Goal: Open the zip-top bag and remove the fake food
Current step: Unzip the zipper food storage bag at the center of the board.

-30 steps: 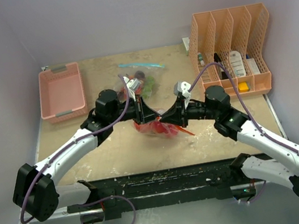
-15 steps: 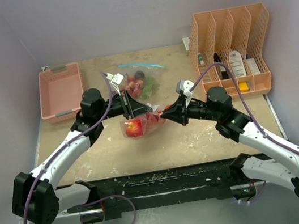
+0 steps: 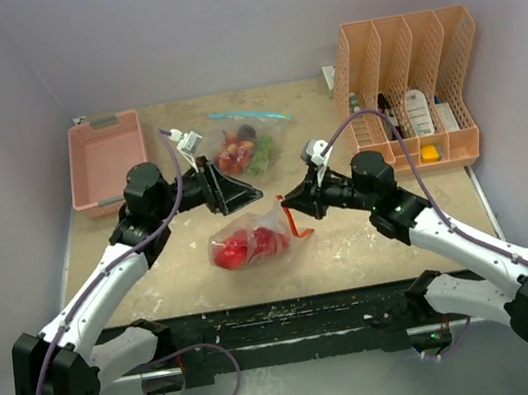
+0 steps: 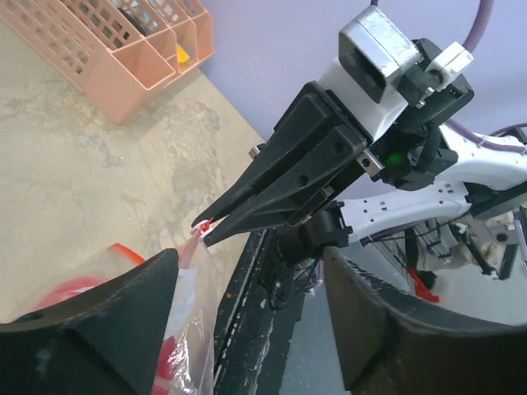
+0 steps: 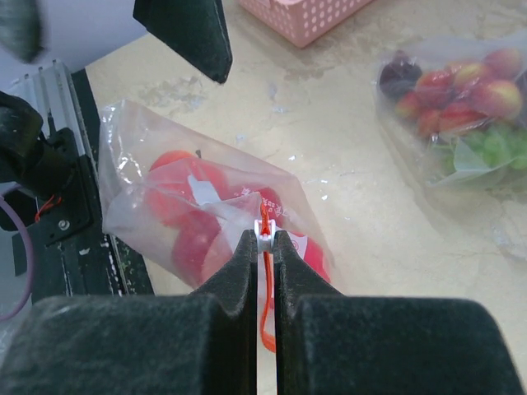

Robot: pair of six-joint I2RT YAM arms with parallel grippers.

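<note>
Left gripper point(image 4: 251, 263): I am holding it wide apart, empty
Right gripper point(image 5: 263, 237): pinching shut on 2 o'clock corner of zip-top bag point(image 5: 123, 140)

Inside the zip-top bag point(image 5: 136, 144) the fake food point(image 5: 169, 181) blurs into red shapes, kinds indistinguishable.

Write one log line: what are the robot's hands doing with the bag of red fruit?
left gripper: open, off bag | right gripper: shut on bag's zip edge | fake food: inside bag
</note>
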